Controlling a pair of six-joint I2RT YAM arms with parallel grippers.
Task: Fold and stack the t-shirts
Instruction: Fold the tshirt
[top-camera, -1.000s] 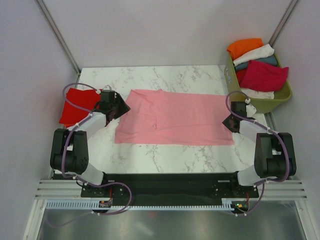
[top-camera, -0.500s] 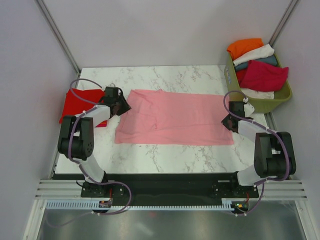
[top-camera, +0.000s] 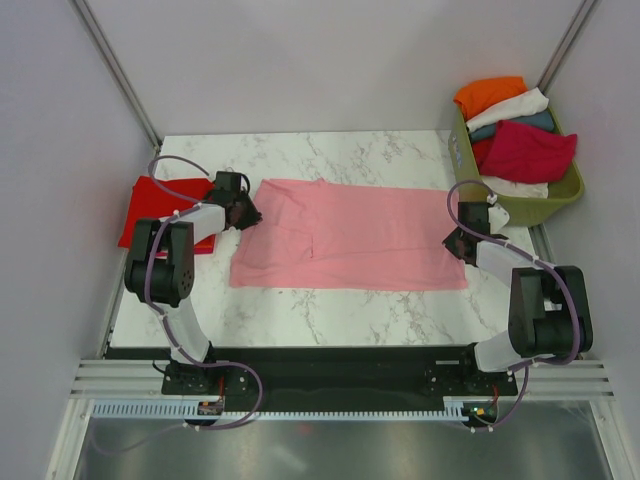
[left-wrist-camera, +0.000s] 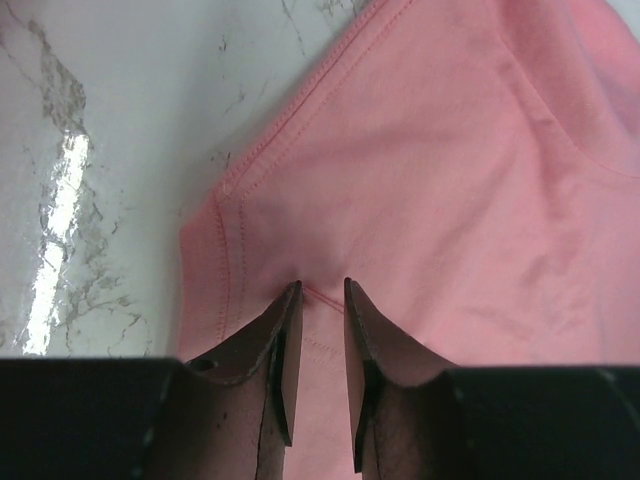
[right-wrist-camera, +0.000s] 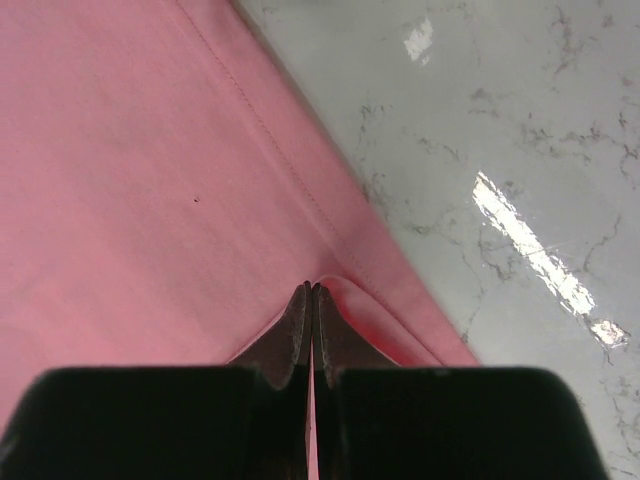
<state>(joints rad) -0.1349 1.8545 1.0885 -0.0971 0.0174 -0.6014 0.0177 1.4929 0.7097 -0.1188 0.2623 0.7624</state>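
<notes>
**A:** Entry: fold step, pink shirt. State of the hands?

**B:** Right hand (right-wrist-camera: 311, 292): fingers pressed together on the hem of the pink t-shirt (top-camera: 350, 235), with a small ridge of cloth raised around the tips. I read that as gripping. Left hand (left-wrist-camera: 321, 290): a narrow gap between the fingers, tips down on the cloth beside a stitched corner, and a hem line crossing the gap. It is not clamped, as far as I can see.

**A:** Where does the shirt lie?

**B:** It lies flat on the table (top-camera: 330, 305), stretched between the two hands with one end at each set of fingertips. A red t-shirt (top-camera: 160, 205), apparently folded, lies just behind the left hand on its outer side. The basket (top-camera: 520, 212) holding more shirts sits beyond the right hand on its outer side.

**A:** Stage?

**B:** My judgement is that this is the end grasp before a fold. The pink shirt is not yet fully folded or stacked.

**A:** What could go wrong?

**B:** Three things.
1. **Uneven hold.** If the right hand lifts while the left has no grip, the shirt drags from one end and the fold comes out skewed.
2. **Layers.** The left tips sit where seams overlap. Closing there may catch only the top layer, so the layers part on the lift.
3. **Thin bite.** The right hand holds little more than the hem, so a quick pull could slip it free.

A minor fourth point: the left arm passes close over the red shirt, and a sweep back could rumple it.
</notes>
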